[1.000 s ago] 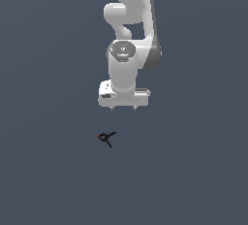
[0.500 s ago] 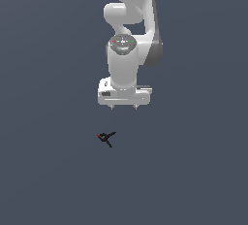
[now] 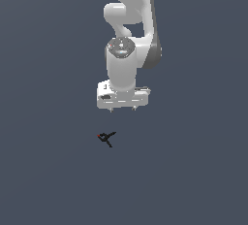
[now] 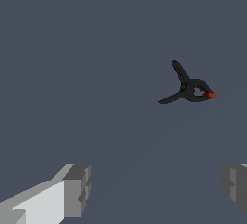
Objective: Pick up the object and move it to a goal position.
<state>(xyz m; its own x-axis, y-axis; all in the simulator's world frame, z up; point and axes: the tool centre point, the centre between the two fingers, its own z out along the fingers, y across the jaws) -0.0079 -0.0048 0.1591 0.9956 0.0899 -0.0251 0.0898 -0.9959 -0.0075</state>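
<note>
The object [image 3: 106, 138] is a tiny black thing of thin prongs with a red spot at one end, lying on the flat grey floor. The wrist view shows the object [image 4: 187, 90] larger, its two prongs splayed away from a looped, red-tipped end. My white gripper [image 3: 123, 109] hangs above the floor, apart from the object and a little toward the exterior view's right of it. It is open: in the wrist view the gripper [image 4: 157, 187] has its two grey fingertips [image 4: 77, 189] far apart with nothing between them.
The white arm [image 3: 130, 30] rises behind the gripper toward the top of the exterior view. Plain dark grey floor [image 3: 193, 170] spreads all around, with no other objects or edges in sight.
The arm's wrist has shifted slightly; the gripper stays at about the same height. The object has not moved.
</note>
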